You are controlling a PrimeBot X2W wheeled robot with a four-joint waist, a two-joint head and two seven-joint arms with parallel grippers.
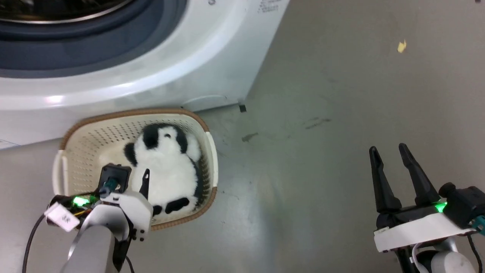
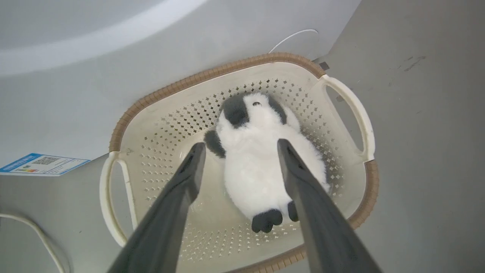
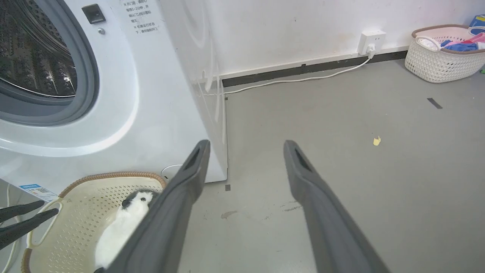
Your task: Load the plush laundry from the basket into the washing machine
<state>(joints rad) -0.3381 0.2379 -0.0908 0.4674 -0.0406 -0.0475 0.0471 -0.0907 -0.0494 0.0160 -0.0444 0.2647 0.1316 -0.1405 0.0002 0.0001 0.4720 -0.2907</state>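
Plush laundry [image 1: 166,167], a black-and-white panda toy, lay in the basket [image 1: 94,140] on the floor [image 1: 322,113], its head toward the washing machine [image 1: 151,76] and its black feet toward the robot. The basket stood hard against the foot of the machine, just below the drum [image 3: 34,49], whose mouth was uncovered, likely so the lift from one to the other would be short.

The left tool [image 2: 240,144] hung over the near end of the basket, fingers spread wide and empty. In the left wrist view one showed beside the toy's white torso and the other over its middle, an alignment that looked like preparation for a grip across the body. No contact with the fur could be made out.

The right tool [image 1: 388,148] sat well to the right over bare floor, its fingers fully apart and holding nothing, seemingly kept clear of the pick. A second basket [image 3: 439,64] of clothes stood far off by the wall. Nothing had yet been loaded.
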